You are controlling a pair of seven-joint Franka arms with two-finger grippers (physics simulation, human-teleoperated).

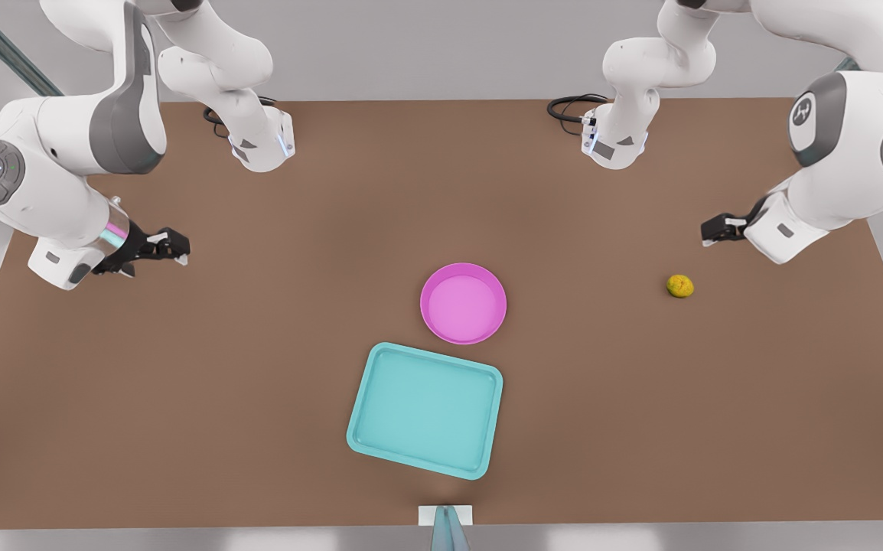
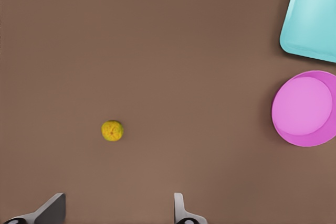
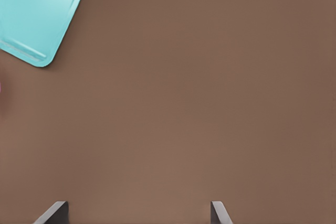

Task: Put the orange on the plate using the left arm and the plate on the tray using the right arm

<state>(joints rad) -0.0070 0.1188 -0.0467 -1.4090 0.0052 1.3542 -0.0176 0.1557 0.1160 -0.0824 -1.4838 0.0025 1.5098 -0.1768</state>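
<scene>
Brown table point(image 1: 258, 367) bears orange point(image 1: 679, 286), plate point(image 1: 463, 303), tray point(image 1: 425, 410).

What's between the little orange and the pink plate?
Nothing: only bare brown table lies between the orange and the plate, seen in the front and left wrist views.

The plate point(image 1: 463, 304) lies near the middle of the bench point(image 1: 258, 367), and the tray point(image 1: 425, 410) lies just before it, closer to the camera. The orange point(image 1: 680, 286) lies alone, well apart toward the front view's right, near the left end effector point(image 1: 715, 230).
</scene>
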